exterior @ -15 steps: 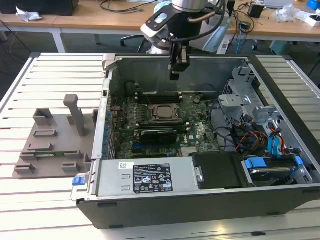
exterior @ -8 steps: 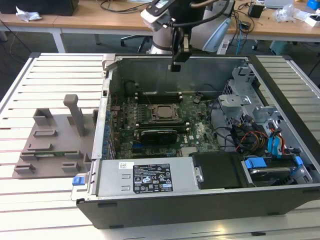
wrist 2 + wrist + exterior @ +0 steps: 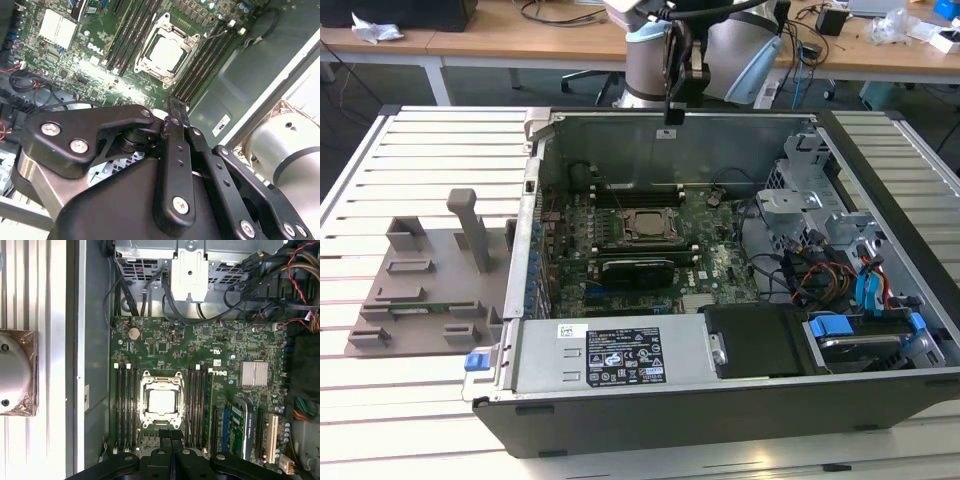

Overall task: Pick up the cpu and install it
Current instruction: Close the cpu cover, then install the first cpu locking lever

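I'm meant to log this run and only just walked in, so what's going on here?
A robot arm's end effector hangs over an open computer case, shut and holding nothing. The cpu lies in the motherboard socket below it, inside the socket's metal frame. Nothing is touching the cpu at this moment.

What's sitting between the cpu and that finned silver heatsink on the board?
In the first wrist view, the socket frame and a bank of black memory slots lie between the cpu and the heatsink.
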`<state>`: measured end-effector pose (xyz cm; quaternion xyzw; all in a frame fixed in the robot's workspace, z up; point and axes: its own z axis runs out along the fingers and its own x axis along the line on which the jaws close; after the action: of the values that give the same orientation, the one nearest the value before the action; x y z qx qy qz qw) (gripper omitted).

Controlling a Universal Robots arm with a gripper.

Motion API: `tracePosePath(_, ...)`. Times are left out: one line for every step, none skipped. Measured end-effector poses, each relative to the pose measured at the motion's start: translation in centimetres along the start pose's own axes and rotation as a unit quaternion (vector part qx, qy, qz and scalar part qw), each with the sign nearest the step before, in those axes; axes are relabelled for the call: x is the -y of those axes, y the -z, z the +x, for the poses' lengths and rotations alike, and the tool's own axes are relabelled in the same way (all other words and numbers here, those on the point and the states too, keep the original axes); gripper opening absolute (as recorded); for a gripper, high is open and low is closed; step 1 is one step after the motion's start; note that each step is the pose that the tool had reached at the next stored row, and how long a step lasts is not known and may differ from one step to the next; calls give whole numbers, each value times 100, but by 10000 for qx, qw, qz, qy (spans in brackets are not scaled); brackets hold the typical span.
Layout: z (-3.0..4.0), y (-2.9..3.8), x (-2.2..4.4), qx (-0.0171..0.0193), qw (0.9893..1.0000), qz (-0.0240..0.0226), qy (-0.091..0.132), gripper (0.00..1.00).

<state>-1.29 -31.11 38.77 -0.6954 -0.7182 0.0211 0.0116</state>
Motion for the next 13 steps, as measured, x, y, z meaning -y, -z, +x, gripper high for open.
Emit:
tracePosePath(0,0,0,-2,10000,0,0,11)
tracePosePath(0,1,0,-1,10000,0,0,11)
tracePosePath(0,1,0,0,10000,1,0,11)
tracePosePath(0,1,0,-1,10000,1,0,11)
tracePosePath(0,1,0,-1,10000,1,0,11)
tracePosePath(0,1,0,-1,10000,1,0,11)
tracePosePath(0,1,0,-1,10000,1,0,11)
tracePosePath(0,1,0,-1,10000,1,0,11)
tracePosePath(0,1,0,-1,10000,1,0,11)
tracePosePath(0,1,0,-1,10000,1,1,11)
tracePosePath(0,1,0,-1,10000,1,15,11)
tracePosePath(0,2,0,8,9998,-1,187,11)
tracePosePath(0,2,0,22,9988,-5,485,11)
